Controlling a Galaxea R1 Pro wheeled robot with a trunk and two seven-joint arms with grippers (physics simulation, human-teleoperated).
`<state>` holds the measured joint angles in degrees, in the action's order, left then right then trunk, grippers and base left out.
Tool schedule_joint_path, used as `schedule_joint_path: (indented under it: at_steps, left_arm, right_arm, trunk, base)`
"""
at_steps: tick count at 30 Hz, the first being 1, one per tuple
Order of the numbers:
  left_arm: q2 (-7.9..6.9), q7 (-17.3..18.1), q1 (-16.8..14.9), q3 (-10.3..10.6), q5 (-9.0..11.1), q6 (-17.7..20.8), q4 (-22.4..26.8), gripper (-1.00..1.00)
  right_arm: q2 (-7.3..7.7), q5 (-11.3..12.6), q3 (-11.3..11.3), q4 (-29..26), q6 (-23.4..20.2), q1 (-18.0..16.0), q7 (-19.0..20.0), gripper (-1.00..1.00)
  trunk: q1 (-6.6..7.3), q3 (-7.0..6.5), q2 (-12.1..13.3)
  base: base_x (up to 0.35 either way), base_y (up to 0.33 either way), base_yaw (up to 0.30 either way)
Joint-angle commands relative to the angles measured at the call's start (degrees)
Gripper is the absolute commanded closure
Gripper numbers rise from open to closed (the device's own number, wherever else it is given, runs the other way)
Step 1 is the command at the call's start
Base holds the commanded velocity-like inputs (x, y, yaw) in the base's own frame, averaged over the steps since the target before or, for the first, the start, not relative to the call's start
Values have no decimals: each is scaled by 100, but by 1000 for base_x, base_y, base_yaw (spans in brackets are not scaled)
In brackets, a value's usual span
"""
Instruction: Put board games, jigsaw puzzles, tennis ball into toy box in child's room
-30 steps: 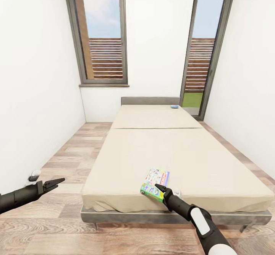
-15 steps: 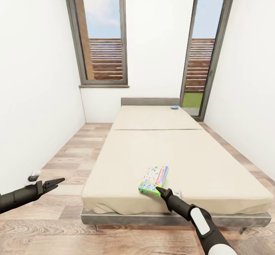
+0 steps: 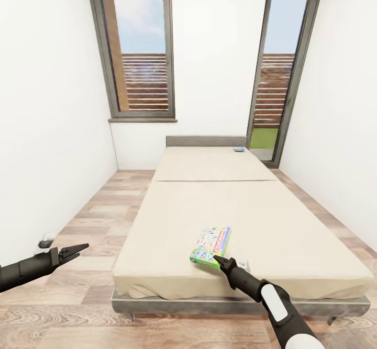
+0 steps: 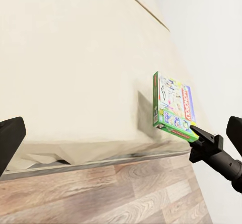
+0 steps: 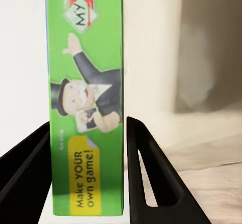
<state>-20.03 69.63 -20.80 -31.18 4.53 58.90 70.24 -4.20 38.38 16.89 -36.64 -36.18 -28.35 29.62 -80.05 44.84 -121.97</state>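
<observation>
Left claw [image 3: 84, 246] idle over the floor; right claw [image 3: 216, 259] holding the near end of a board game [image 3: 211, 246] above the bed [image 3: 173, 218].

Out at the left, the left claw hangs above the wooden floor [image 3: 99, 218] beside the bed, its two fingers a little apart with nothing between them. Moving right, the green, cartoon-printed board game hangs just above the cream mattress near the foot edge. The right claw reaches over that edge, and in the right wrist view its two black fingers [image 5: 146, 178] stand spread on either side of the box's green end, holding it. Further right and far up the bed, a small blue board game [image 3: 239, 149] sits by the headboard, near the tall glass door [image 3: 272, 87].
</observation>
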Motion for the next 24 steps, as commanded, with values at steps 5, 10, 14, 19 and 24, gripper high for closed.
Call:
schedule_joint_path:
  at_steps: [5, 10, 14, 19, 24]
  left_arm:
    - [3, 7, -3, -2, 18, 47, 0, -100]
    - [7, 7, -3, -2, 18, 44, 1, -100]
    - [8, 7, -3, 4, 21, 47, -1, -100]
    - [8, 7, -3, 76, 21, 50, 1, -100]
    - [8, 7, -3, 355, 22, 52, 2, -100]
  right_arm:
    - [-3, -5, 34, -5, -44, -4, 9, 100]
    - [13, -12, 34, -24, -47, -97, 1, 100]
    - [22, -18, 34, -50, -47, -151, 9, 100]
    - [28, -21, 34, -69, -57, -161, 39, 100]
    - [30, -26, -19, -133, -83, -162, 102, 100]
  trunk:
    - [111, -84, 199]
    - [221, -174, 400]
    - [309, -246, 560]
    - [419, -336, 761]
    - [529, -425, 961]
  base:
    - [0, 0, 0]
    - [0, 0, 0]
    - [0, 0, 0]
    - [0, 0, 0]
    - [0, 0, 0]
